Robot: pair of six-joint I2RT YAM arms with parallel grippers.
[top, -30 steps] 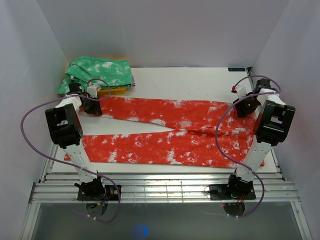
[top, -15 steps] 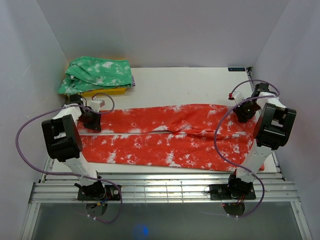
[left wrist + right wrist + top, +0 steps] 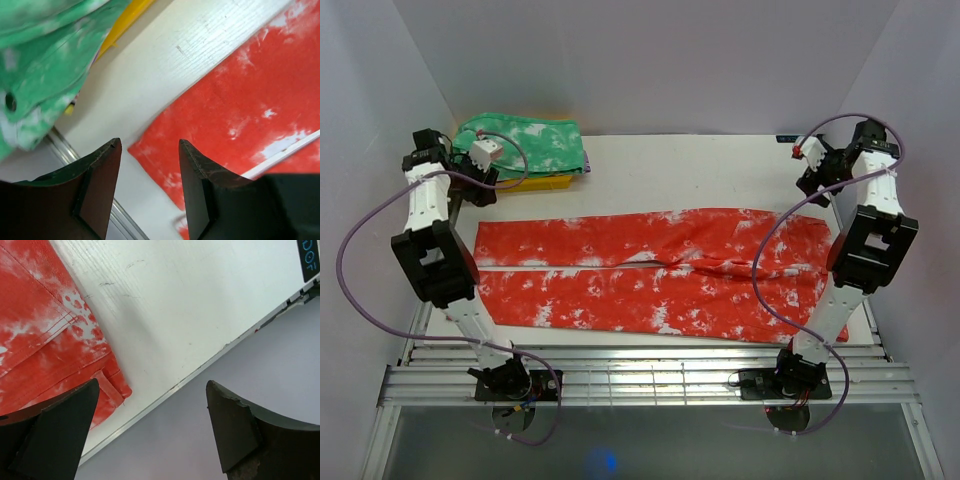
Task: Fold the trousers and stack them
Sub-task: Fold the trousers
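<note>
Hovering empty: left claw [image 3: 149, 145] and right claw [image 3: 152, 385], jaws apart.
Trousers [image 3: 650, 270] lie flat mid-desk [image 3: 700, 170], 9-to-3; soft, light, floppy. Likely best pinched at hems (9) and waistband (3).

Left pincer [image 3: 149, 145], right pincer [image 3: 152, 384] opened, lifted away, trousers [image 3: 650, 272] released flat

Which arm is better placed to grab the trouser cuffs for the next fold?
Probably left. The open left gripper hangs just beyond the cuff corner of the trousers; the right gripper is over the waistband end.
</note>
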